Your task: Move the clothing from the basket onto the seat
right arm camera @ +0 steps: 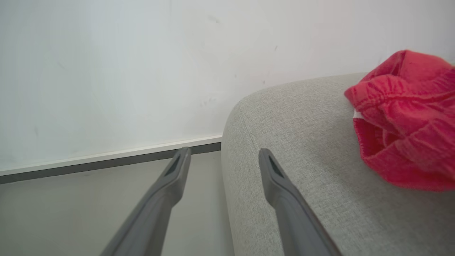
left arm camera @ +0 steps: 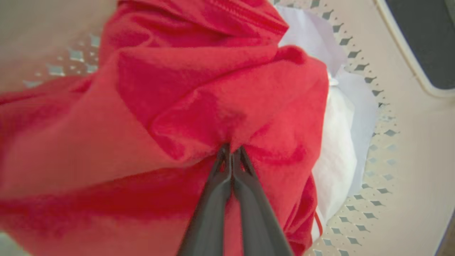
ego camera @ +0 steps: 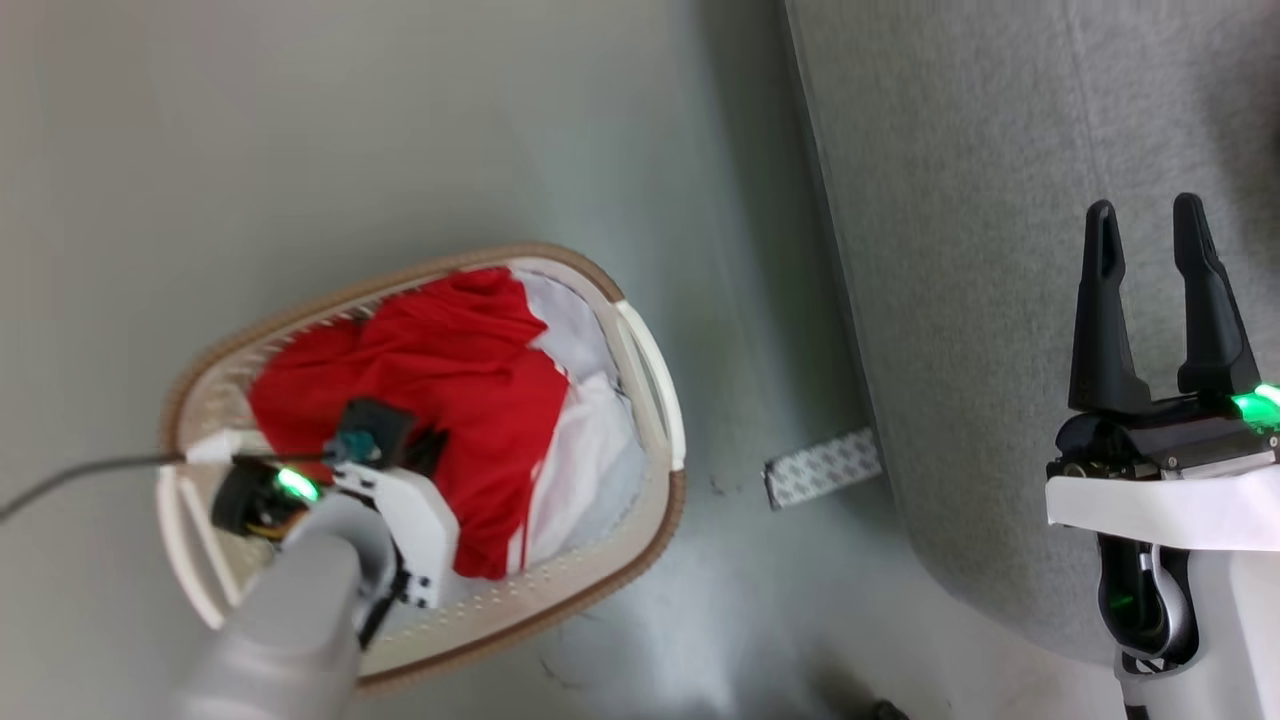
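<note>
While the clothing (ego camera: 430, 360) lies bunched in the basket (ego camera: 658, 400) on the pale grey floor (ego camera: 300, 130), red mass left and white panels right, its long axis follows the oval's, from near left to far right. The left gripper (left arm camera: 231, 151) reaches into the heap, fingers pinched shut on a red fold; the right gripper (ego camera: 1145, 230) hovers at the edge of the grey woven seat (ego camera: 950, 200), fingers spread and empty. Another red garment (right arm camera: 405, 121) rests on the seat before a white wall (right arm camera: 124, 64).
</note>
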